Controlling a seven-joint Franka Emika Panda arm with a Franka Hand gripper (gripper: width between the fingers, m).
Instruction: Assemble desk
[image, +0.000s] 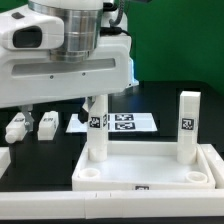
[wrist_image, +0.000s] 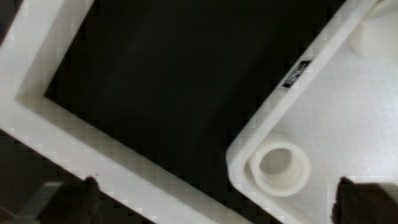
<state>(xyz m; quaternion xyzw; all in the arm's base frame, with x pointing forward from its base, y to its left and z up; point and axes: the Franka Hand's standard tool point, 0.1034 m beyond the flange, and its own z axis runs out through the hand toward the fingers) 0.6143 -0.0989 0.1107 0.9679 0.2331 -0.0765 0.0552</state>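
The gripper (wrist_image: 217, 196) is empty, with its jaws spread wide. In the wrist view the two dark fingertips (wrist_image: 71, 197) sit far apart and nothing is between them. It hangs above a corner of the desk top (image: 120, 181), where a round socket (wrist_image: 279, 166) is open and unfilled. Which corner this is cannot be told for certain, though in the exterior view the arm stands over that view's left side of the tray.

The desk top lies flat on the black table (image: 165, 105). Two legs are seated in its far corners, the first upright leg (image: 97, 135) at the exterior view's left and the second upright leg (image: 187, 125) at its right. The two front sockets look empty. The outer loose leg (image: 17, 126) and the inner loose leg (image: 47, 122) lie on their sides well to the exterior view's left of the tray. The marker board (image: 125, 122) lies behind the tray.

The step in hand is probably fetching a third leg. To do it well, the arm should rise clear of the first upright leg, which stands just beside the fingers, before swinging over. The inner loose leg is the nearer one to take. The jaws should close across its narrow faces near mid-length so it does not pivot. It must then be turned upright and centred squarely over the socket before any downward push, since a tilted entry would likely jam or shove the tray.
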